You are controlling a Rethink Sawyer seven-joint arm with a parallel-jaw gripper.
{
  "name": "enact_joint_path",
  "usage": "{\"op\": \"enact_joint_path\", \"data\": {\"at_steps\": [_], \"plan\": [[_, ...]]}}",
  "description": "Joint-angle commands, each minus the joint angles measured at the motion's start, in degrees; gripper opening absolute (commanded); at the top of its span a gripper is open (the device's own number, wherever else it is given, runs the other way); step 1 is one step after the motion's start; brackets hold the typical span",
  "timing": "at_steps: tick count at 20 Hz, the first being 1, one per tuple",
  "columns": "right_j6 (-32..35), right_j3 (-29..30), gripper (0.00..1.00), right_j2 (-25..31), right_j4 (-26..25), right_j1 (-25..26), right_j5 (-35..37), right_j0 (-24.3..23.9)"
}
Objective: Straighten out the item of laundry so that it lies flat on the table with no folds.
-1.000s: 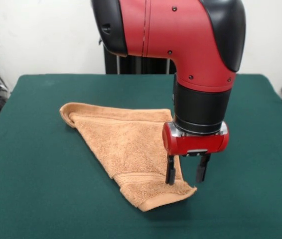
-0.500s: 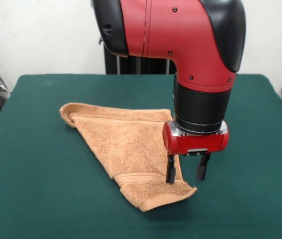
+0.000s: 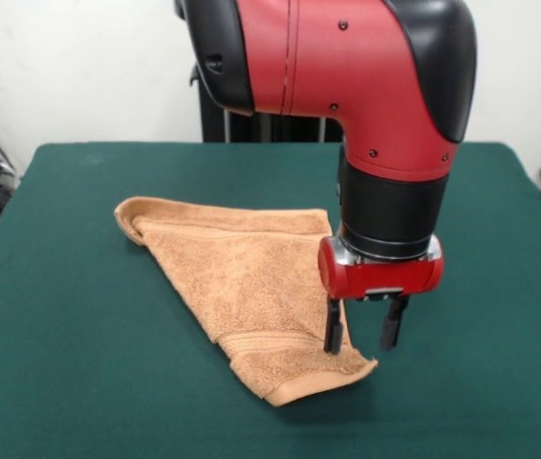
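Orange-tan towel (image 3: 242,287) lies folded into a rough triangle at frame centre-left on the green table (image 3: 70,363). My claw (image 3: 363,327) hangs w/ fingers spread, empty, over the towel's lower-right corner; right finger in front of cloth.

a single front view looks slightly downward across the table (image 3: 79,382) toward the white wall behind it, close enough that the table's near edge falls outside the picture and the arm (image 3: 347,76) fills the upper centre.
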Motion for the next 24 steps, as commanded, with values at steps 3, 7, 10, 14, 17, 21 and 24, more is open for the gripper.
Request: {"op": "enact_joint_path", "data": {"at_steps": [3,7,10,14,17,21,24], "plan": [[5.63,-0.8,1.0,2.32,-1.19,4.4,0.98,2.36],[5.01,-2.06,1.0,2.3,-1.39,4.95,1.01,2.16],[4.84,-3.22,1.0,2.23,-1.35,5.62,1.25,2.14],[4.82,-4.43,1.0,2.25,-1.21,6.59,1.25,1.96],[4.57,-5.17,1.0,2.25,-1.23,7.11,1.43,1.74],[4.58,-5.49,1.0,2.25,-1.28,7.5,0.86,1.57],[4.64,-4.79,1.0,2.27,-1.3,7.15,0.55,1.58]]}}
